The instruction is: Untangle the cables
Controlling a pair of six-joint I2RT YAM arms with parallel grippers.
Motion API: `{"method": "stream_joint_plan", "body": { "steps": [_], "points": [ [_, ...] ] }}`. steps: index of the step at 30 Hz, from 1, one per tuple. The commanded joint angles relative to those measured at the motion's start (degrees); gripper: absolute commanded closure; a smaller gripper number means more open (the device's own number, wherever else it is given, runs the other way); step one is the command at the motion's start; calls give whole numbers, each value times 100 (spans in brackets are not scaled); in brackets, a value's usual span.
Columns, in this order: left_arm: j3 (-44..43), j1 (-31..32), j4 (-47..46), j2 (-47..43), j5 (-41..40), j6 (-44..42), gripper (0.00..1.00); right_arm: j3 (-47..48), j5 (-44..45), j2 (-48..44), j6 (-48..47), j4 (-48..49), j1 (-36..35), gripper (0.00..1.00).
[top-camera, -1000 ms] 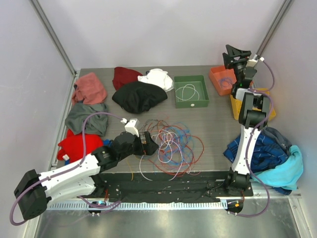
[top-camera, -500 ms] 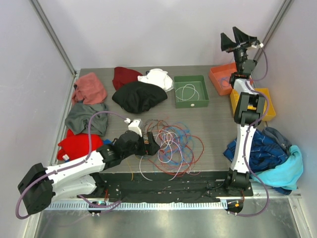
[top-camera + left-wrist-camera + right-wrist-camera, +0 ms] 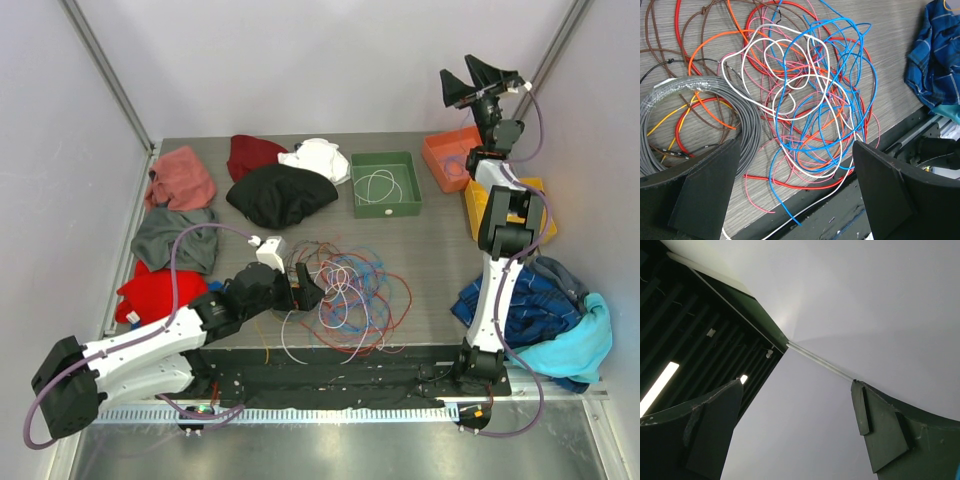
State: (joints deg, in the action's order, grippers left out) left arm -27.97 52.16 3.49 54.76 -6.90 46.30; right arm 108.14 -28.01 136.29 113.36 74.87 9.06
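The cables (image 3: 350, 290) lie in a loose tangle of red, blue, white, pink and orange loops on the table's front middle. In the left wrist view the cables (image 3: 805, 100) spread under the camera, with a grey coil (image 3: 700, 100) at the left. My left gripper (image 3: 301, 291) hovers low at the tangle's left edge, open, nothing between its fingers (image 3: 705, 190). My right gripper (image 3: 478, 80) is raised high at the back right, pointing up at the wall and ceiling, open and empty (image 3: 795, 435).
A green tray (image 3: 405, 207) holds a white cable. An orange bin (image 3: 436, 152) and a yellow bin (image 3: 545, 222) stand at the back right. Garments lie along the left (image 3: 180, 178) and back (image 3: 280, 195); blue cloth (image 3: 540, 300) is heaped at the right.
My right gripper has risen from above the bins and tilted upward, opening fully. My left gripper has barely moved.
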Motion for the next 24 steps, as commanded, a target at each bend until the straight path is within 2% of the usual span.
{"method": "stream_joint_plan", "body": {
  "steps": [1, 3, 5, 7, 8, 9, 11, 13, 14, 15, 16, 17, 18, 19, 20, 23, 24],
  "points": [
    [-77, 31, -164, -1, 39, 37, 0, 364, 311, -148, 948, 1423, -89, 0],
    [-69, 40, -155, -35, 48, 54, 0, 1117, 490, 415, 1336, 1514, -141, 0],
    [-51, 31, -138, -88, 22, 63, 0, 1061, 672, 556, 1513, 1215, -246, 0],
    [-60, 40, -59, -124, 22, 37, 0, 771, 997, 635, 1836, 1415, -378, 0],
    [-129, 40, -6, -141, 22, 10, 0, 866, 1121, 662, 1926, 1808, -553, 0],
    [-182, 48, 81, -133, -4, -33, 0, 1345, 1009, 636, 1944, 1899, -633, 0],
    [-253, 40, 205, -115, -40, -34, 0, 1535, 754, 418, 1612, 1769, -747, 0],
    [-271, 40, 179, -54, -31, 19, 0, 966, 490, -55, 1129, 1244, -661, 0],
    [-279, 48, 144, -10, 4, 28, 0, 729, 463, -128, 727, 649, -521, 0],
    [-297, 66, 135, 25, 21, 45, 0, 483, 620, -103, 792, 530, -310, 0],
    [-315, 92, 135, 78, 30, 63, 0, 585, 743, 306, 1132, 633, -239, 0],
    [-315, 136, 135, 87, 13, 72, 0, 1238, 979, 554, 1971, 1382, -221, 0],
    [-297, 162, 143, 87, -57, 72, 0, 1636, 1060, 757, 2179, 1686, -238, 0],
    [-245, 171, 135, 35, -110, 115, 0, 1832, 817, 567, 2138, 1758, -238, 0],
    [-218, 172, 100, 17, -145, 124, 0, 1373, 554, 200, 1528, 1620, -229, 0],
    [-314, 163, 56, 130, -58, 28, 0, 421, 24, -619, 409, 210, -36, 0],
    [-358, 180, 56, 192, -31, 10, 0, 497, 50, -517, 598, 212, -1, 0]
  ]
}}
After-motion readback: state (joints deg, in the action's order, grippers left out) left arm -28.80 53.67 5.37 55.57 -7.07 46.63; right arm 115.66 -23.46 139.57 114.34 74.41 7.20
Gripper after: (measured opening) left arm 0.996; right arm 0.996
